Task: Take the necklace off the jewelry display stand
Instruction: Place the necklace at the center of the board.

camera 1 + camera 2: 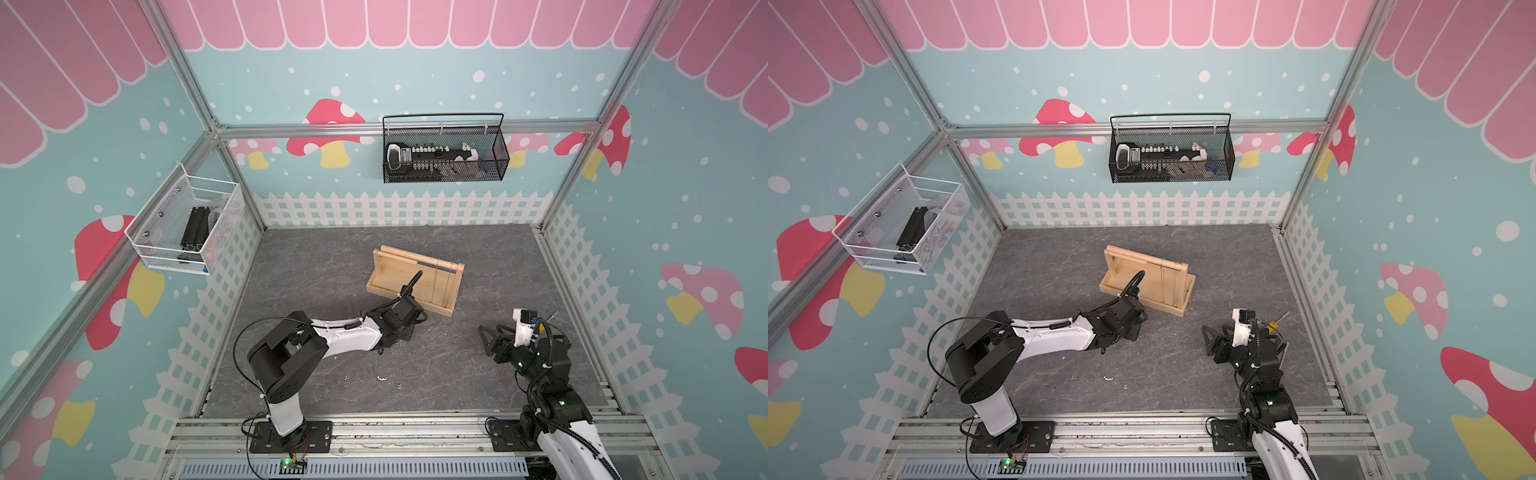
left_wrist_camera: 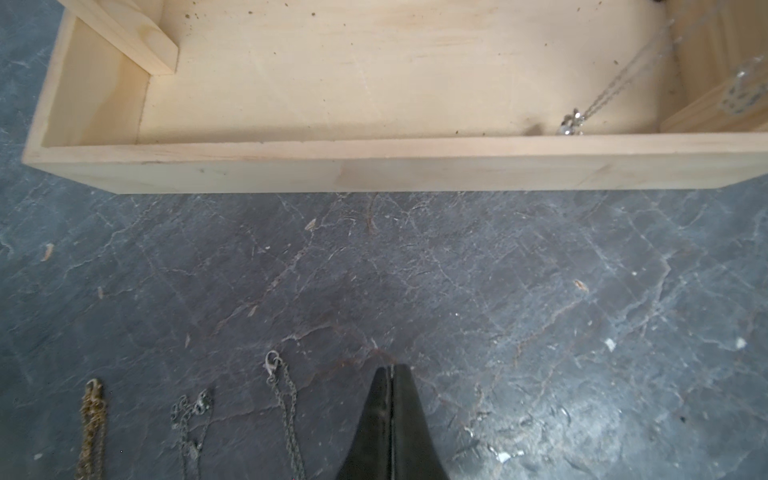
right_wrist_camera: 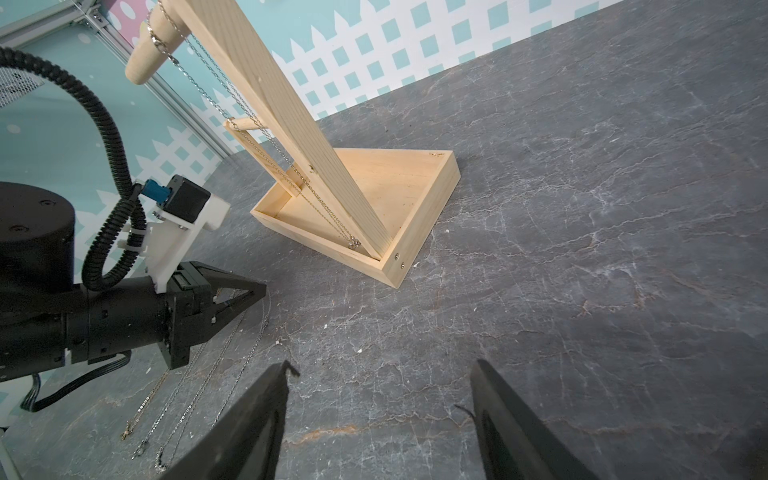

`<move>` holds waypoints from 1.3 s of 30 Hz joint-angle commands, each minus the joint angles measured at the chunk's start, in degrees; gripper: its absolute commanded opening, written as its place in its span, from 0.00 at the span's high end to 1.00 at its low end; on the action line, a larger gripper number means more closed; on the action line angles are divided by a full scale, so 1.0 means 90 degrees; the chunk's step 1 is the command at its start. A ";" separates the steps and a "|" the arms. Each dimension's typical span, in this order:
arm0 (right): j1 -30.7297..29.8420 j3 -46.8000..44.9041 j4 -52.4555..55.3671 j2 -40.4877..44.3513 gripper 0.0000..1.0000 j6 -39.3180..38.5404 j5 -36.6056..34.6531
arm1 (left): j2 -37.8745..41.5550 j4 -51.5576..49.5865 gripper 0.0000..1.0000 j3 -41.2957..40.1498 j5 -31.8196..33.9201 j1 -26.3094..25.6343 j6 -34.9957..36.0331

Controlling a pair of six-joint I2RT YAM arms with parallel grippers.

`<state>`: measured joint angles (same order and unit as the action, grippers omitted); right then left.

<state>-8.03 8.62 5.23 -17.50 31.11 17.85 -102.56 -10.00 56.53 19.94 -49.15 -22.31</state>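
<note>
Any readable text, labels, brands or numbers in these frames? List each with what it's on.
No readable text in any view.
jewelry display stand: bare wood, no markings.
black mesh basket: contents too small to show any lettering.
white mesh basket: likewise, no lettering can be made out.
circuit board: too small to read.
walls: mushroom and fence pattern only, no words.

One jewelry display stand [image 1: 395, 272] sits at frame centre. Three loose chains lie on the table [image 1: 332, 257]: gold chain [image 2: 92, 419], dark chain [image 2: 189, 415], silver chain [image 2: 284, 399]. At least one necklace [image 2: 611, 89] hangs on the stand. Two wire baskets: white basket [image 1: 166, 253] at left, black basket [image 1: 444, 178] up top. Two robot arms: left arm [image 1: 349, 332], right arm [image 1: 548, 361].
</note>
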 commanded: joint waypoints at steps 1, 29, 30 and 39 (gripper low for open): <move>-0.0053 -0.0048 0.0004 -0.0009 0.29 0.0039 0.0056 | -0.0126 0.0037 1.00 0.0175 0.0084 0.0050 -0.0049; -0.0045 -0.0050 -0.0015 -0.0021 0.29 0.0039 0.0058 | -0.0104 0.0142 0.85 0.0155 0.0283 0.0129 -0.0077; -0.0051 -0.0053 -0.0015 -0.0026 0.29 0.0039 0.0068 | -0.0081 0.0144 0.83 0.0144 0.0284 0.0129 -0.0079; -0.0048 -0.0049 -0.0025 -0.0028 0.29 0.0039 0.0068 | 0.0661 0.0073 0.84 -0.0058 0.0196 0.0071 -0.0192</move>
<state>-8.03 8.62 5.21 -17.50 31.11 18.00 -102.13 -9.69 56.84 21.02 -48.53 -22.72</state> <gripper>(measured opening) 0.713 0.166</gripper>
